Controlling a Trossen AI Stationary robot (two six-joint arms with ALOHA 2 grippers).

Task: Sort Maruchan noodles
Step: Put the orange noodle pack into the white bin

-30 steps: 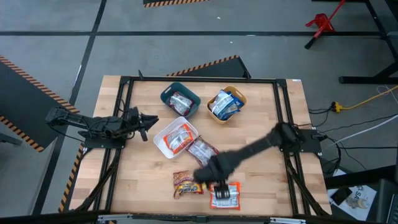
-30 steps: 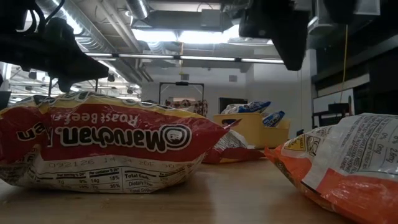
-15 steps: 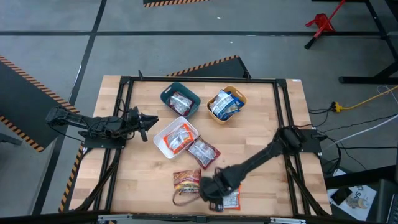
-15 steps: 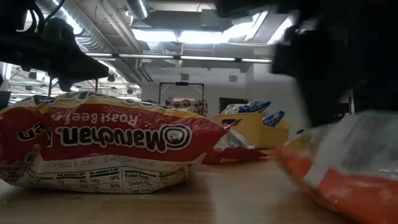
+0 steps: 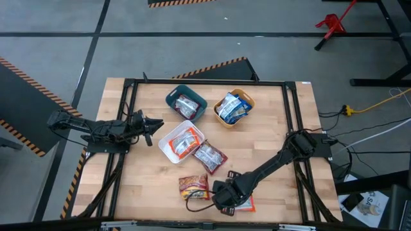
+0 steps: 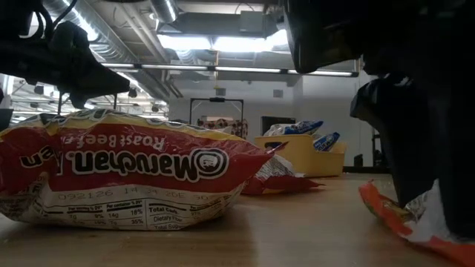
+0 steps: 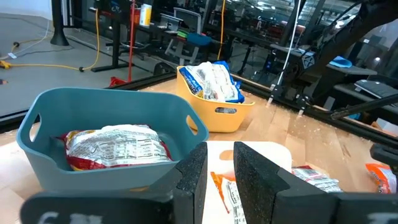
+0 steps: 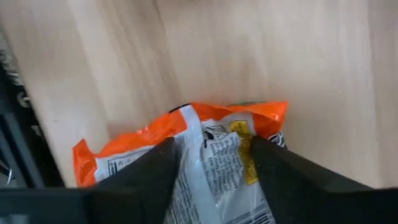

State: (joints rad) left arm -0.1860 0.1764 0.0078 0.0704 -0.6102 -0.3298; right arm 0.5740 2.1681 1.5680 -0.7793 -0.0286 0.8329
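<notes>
Since a second ago the right gripper (image 5: 226, 197) has swung from above the table's near half down onto the orange-and-white packet (image 8: 205, 155) at the near edge, and it now covers most of that packet in the high view. In the right wrist view the jaws stand apart with the packet lying flat on the wooden table (image 5: 270, 147) between the two fingers (image 8: 140, 177), not yet squeezed. Just beside it on the left lies the brown-and-red packet (image 5: 192, 186), printed roast beef in the low view, and a red-and-silver packet (image 5: 209, 156) lies farther in, beside the white bin (image 5: 168, 136). The white bin holds one orange-and-white packet, the teal bin (image 7: 99, 109) holds one red-and-silver packet lying flat, and the orange bin (image 7: 221, 112) holds blue-and-white packets standing above its rim. The left gripper (image 5: 151, 126) waits at the table's left side, pointing toward the bins, its jaws a narrow gap apart and holding nothing.
</notes>
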